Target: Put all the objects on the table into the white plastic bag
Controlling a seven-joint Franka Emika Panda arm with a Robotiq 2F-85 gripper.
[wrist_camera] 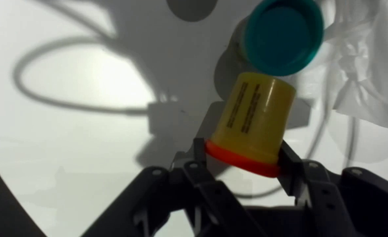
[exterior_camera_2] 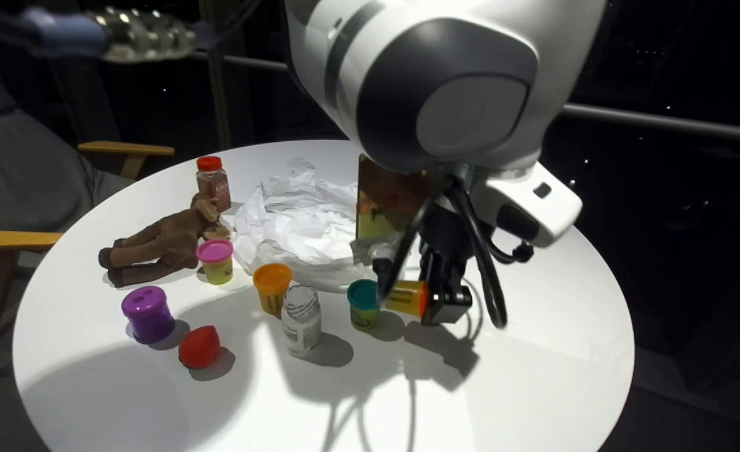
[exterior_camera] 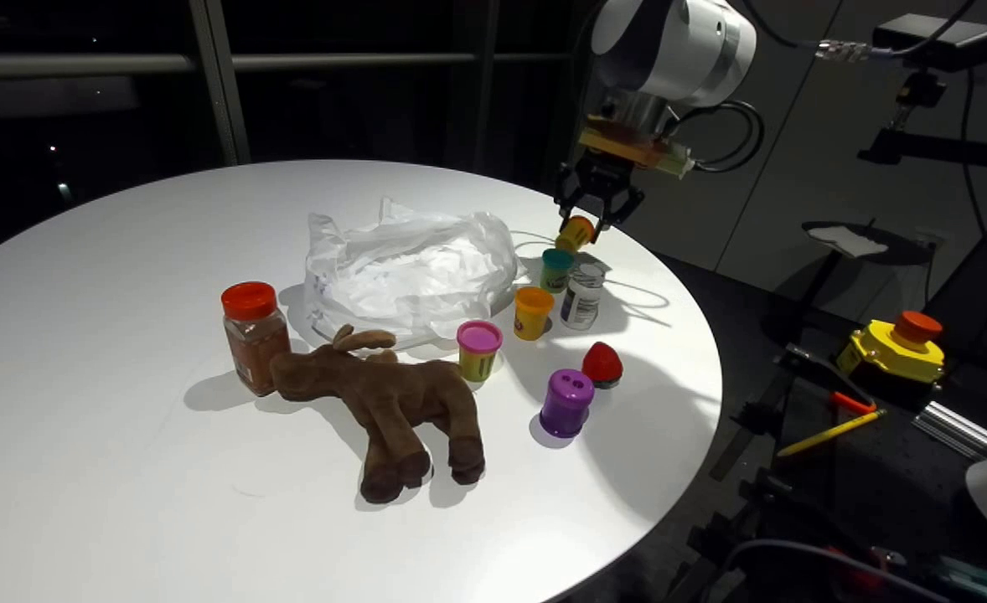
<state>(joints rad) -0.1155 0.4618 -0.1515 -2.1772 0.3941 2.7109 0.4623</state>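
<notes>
My gripper is shut on a yellow tub at its red-orange lid. The tub hangs tilted, apparently off the white table, with its base close to a teal-lidded tub. Crinkled and wide-mouthed, the white plastic bag lies mid-table. In both exterior views these stand around it: a red-capped jar, a brown plush moose on its side, a pink-lidded tub, an orange tub, a clear bottle, a purple tub and a red strawberry-like object.
The teal-lidded tub and the clear bottle stand near the held tub, between it and the orange tub. A cable hangs beside the gripper. Beyond the table's edge are a grey chair and a yellow box with a red button.
</notes>
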